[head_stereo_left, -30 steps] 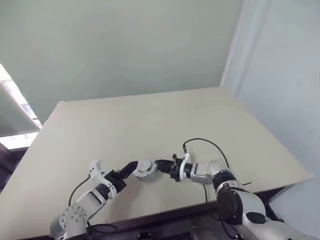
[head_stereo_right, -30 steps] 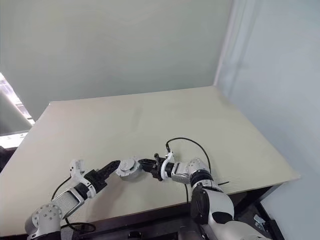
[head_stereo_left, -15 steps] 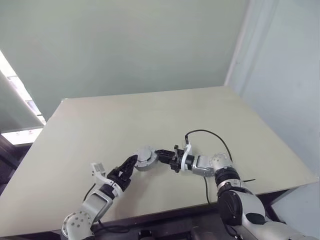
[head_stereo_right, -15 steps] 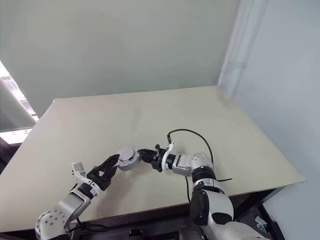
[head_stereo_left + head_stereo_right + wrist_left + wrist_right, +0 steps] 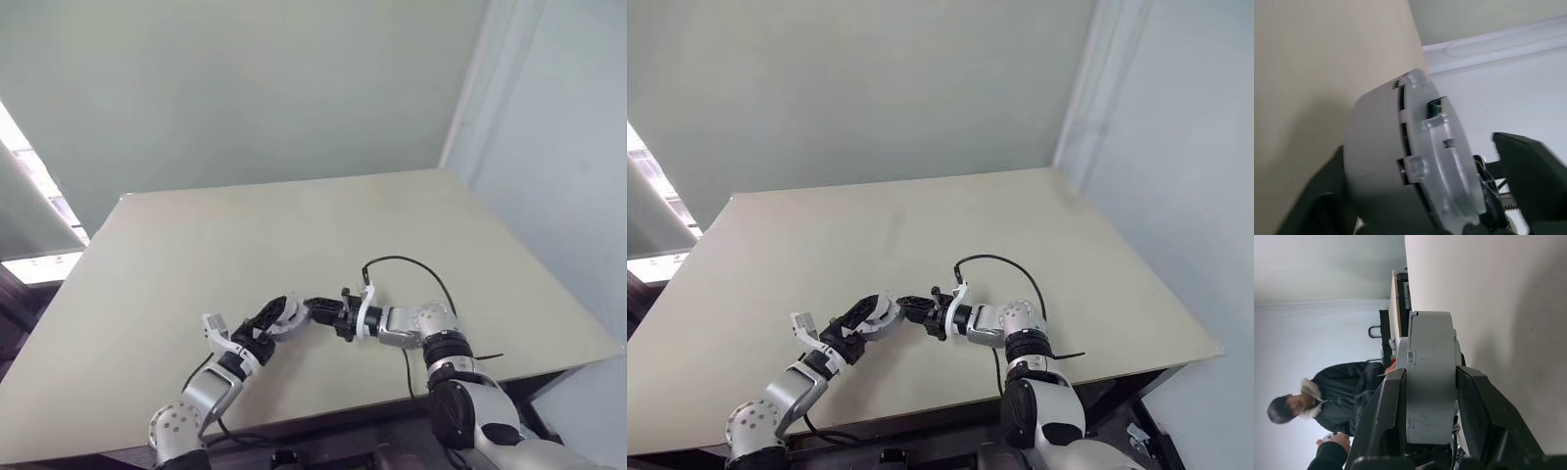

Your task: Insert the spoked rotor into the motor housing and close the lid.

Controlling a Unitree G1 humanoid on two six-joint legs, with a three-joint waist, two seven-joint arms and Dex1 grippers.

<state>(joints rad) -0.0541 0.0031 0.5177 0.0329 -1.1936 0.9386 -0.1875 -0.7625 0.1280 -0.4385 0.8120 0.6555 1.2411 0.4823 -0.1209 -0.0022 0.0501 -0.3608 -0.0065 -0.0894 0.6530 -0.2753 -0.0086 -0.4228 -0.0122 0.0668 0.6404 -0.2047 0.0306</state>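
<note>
The motor housing [image 5: 288, 312] is a grey round drum held roughly flat above the table. A thinner grey disc with a notched rim, the lid [image 5: 1445, 147], sits against one face of it. My right gripper [image 5: 313, 310] reaches in from the right and is shut on the drum, one black finger [image 5: 1385, 413] on each flat side. From the left, my left gripper [image 5: 271, 320] has its jaws open around the same drum, with the far finger [image 5: 1530, 178] standing a little off it. The spoked rotor is hidden.
Under both hands lies a beige table [image 5: 245, 235], its front edge close to me. A black cable [image 5: 404, 262] loops up from my right wrist. A person in a dark jacket [image 5: 1337, 387] stands beyond the table's edge.
My left gripper has come in to the right, rolled, and now brackets the drum with its jaws narrowing. The right gripper has lifted the drum slightly.
</note>
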